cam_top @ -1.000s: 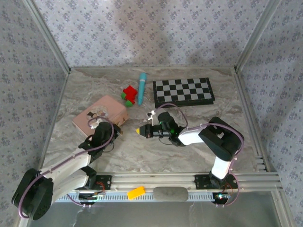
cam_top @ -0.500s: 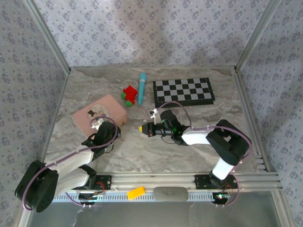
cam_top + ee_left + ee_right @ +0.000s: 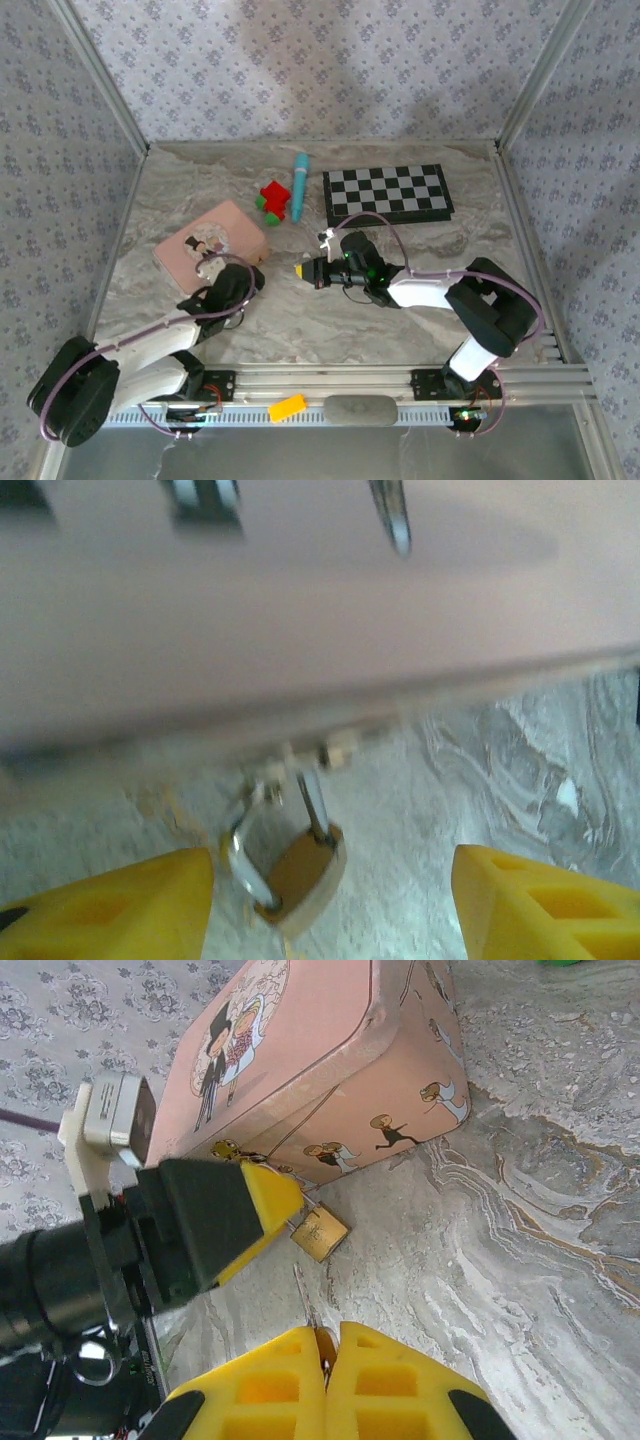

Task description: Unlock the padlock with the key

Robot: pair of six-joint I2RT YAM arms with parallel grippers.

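Tiny brass-gold padlock (image 3: 297, 870) with thin silvery shackle, tilted on the grey marbled bench (image 3: 520, 1260), just beside the lower edge of the pink picture box (image 3: 300, 1050), shackle up at the box's small clasp. Left gripper (image 3: 330, 915) spread wide on either side, yellow fingers (image 3: 130, 905) clear of the brass body, holding nothing. Right gripper (image 3: 325, 1338) pressed closed on a thin silvery key (image 3: 303, 1295), tip near the padlock, not touching. Bare bench open beyond the box edge; black-and-white checkered board (image 3: 388, 192) well apart.
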